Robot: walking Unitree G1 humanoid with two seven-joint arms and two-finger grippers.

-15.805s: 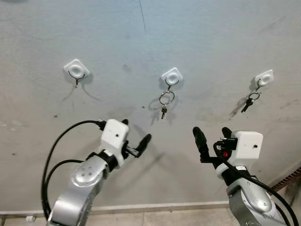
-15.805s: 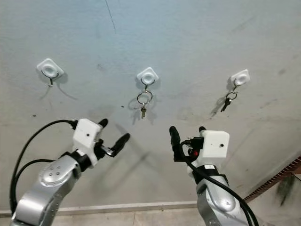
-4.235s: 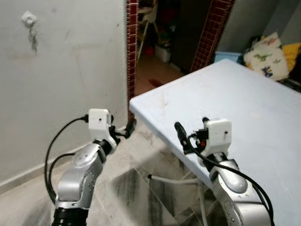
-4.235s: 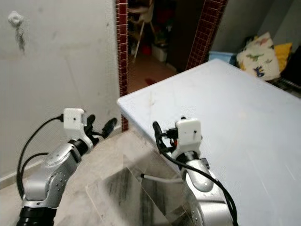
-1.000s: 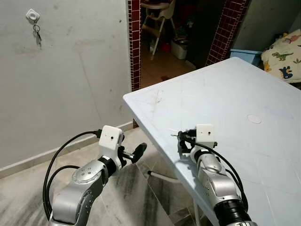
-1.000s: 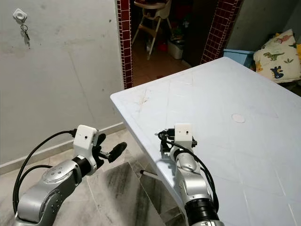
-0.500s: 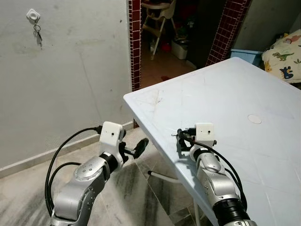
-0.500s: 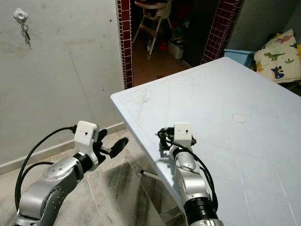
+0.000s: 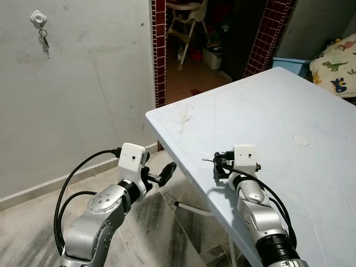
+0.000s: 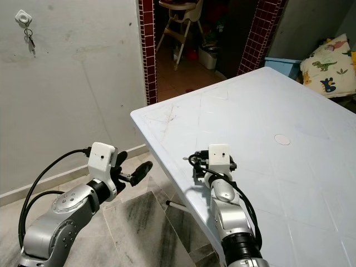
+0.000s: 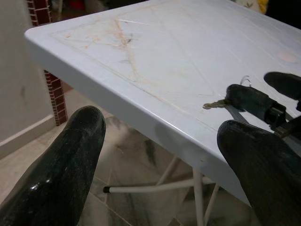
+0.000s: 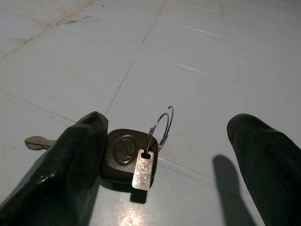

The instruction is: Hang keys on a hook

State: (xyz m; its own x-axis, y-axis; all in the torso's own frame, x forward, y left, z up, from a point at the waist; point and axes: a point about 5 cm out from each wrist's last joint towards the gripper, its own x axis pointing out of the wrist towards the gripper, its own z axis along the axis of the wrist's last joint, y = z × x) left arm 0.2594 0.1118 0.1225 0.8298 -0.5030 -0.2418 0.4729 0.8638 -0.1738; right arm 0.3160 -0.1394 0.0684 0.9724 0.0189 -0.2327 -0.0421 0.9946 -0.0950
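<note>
A key with a black head (image 12: pixel 123 153), a wire ring (image 12: pixel 162 127) and a small metal tag lies flat on the white table (image 9: pixel 267 111). My right gripper (image 12: pixel 167 125) stands open low over the table's near edge. One finger (image 12: pixel 80 155) lies against the key's head; the other is well apart. The key's blade (image 9: pixel 207 160) pokes out past the gripper towards the table's corner. My left gripper (image 9: pixel 158 171) is open and holds nothing, hovering over the floor beside that corner. On the grey wall at far left a white hook (image 9: pixel 38 18) carries another key set (image 9: pixel 43 39).
A doorway framed by red brick (image 9: pixel 159 50) opens behind the table, with a high chair inside. White table legs and a crossbar (image 9: pixel 192 208) stand under the near corner. The floor is marbled tile (image 9: pixel 150 233). A patterned cushion (image 9: pixel 339 53) lies at far right.
The view swung from the wall with three hooks to the table. Over the last second my right gripper shifted slightly right along the table's edge, and my left gripper rose a little.
</note>
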